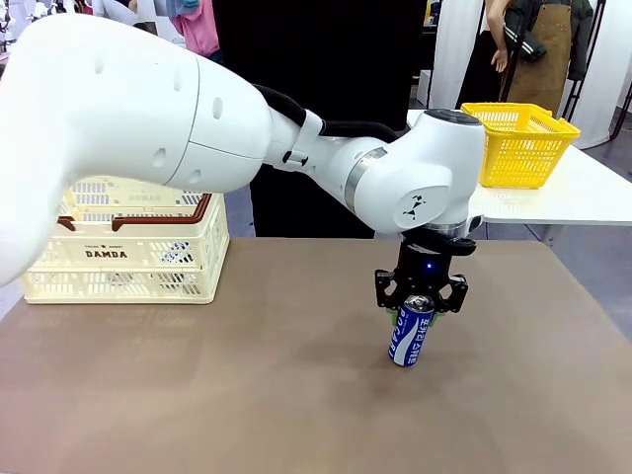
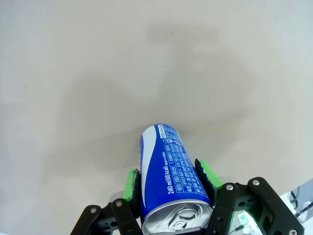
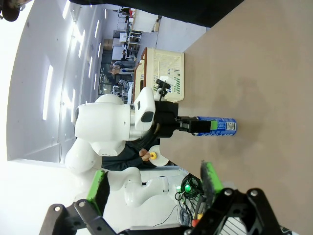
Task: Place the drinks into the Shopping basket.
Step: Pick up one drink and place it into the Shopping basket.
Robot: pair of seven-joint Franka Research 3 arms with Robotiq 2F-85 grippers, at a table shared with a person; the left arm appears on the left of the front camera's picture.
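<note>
On the table (image 1: 247, 395), left claw (image 1: 420, 299) clamps blue can (image 1: 411, 334).

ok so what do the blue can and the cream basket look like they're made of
The blue can looks like thin metal with a glossy printed coat: its silver top has a pull tab. The left gripper is shut on it. The Shopping basket looks like matte moulded plastic, judging by its slotted cream walls and brown rim.

Front view faces across table (image 1: 247, 395); left wrist close above can (image 2: 171, 176); right wrist sideways, sharing it
</note>
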